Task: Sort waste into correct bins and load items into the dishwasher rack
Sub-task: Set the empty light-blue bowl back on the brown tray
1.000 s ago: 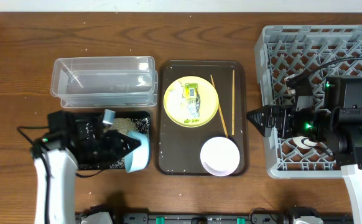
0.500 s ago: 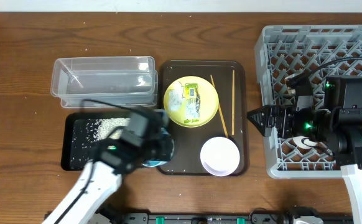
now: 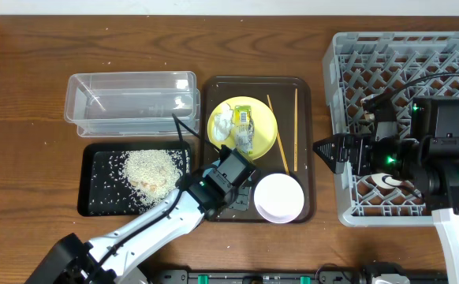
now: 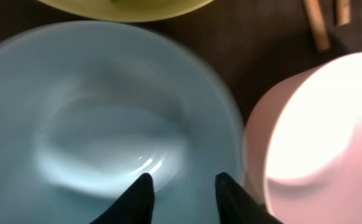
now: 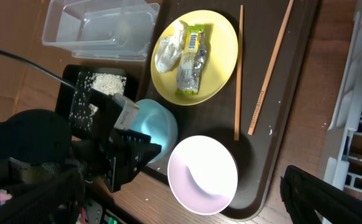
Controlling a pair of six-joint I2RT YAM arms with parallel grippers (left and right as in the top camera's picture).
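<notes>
Brown wood-grain table (image 3: pixel 24 95) fills the overhead view, with a dark brown serving tray (image 3: pixel 237 88) at its centre. Low on the left side of that tray is the light-blue bowl (image 5: pixel 158 126), just below the yellow plate (image 3: pixel 265 126) and just left of the white-pink bowl (image 3: pixel 278 197). The left gripper (image 4: pixel 181 186) has let go of the blue bowl and is opening. Its two dark fingers (image 4: pixel 140 196) stand a little apart by the bowl at the bottom of the left wrist view (which is blurred, so the exact contact is hard to read).

On the plate lie the green-yellow snack wrapper (image 3: pixel 245 130) and, to its left, the crumpled white tissue (image 3: pixel 223 122). Right of the plate, two chopsticks (image 3: pixel 277 142) lie on the serving tray, the left one slanted and the right one nearly straight up the frame.

Left of the serving tray, the black tray (image 3: pixel 83 181) holds a heap of white rice (image 3: pixel 152 170) with scattered grains around it. The clear tub (image 3: pixel 131 106) sits just above it.

At the right edge of the frame stands the grey dishwasher rack (image 3: pixel 371 63). The right gripper (image 3: pixel 318 148) hangs just beyond the serving tray's right edge, pointing left with nothing in it. Its fingers stand wide apart.
</notes>
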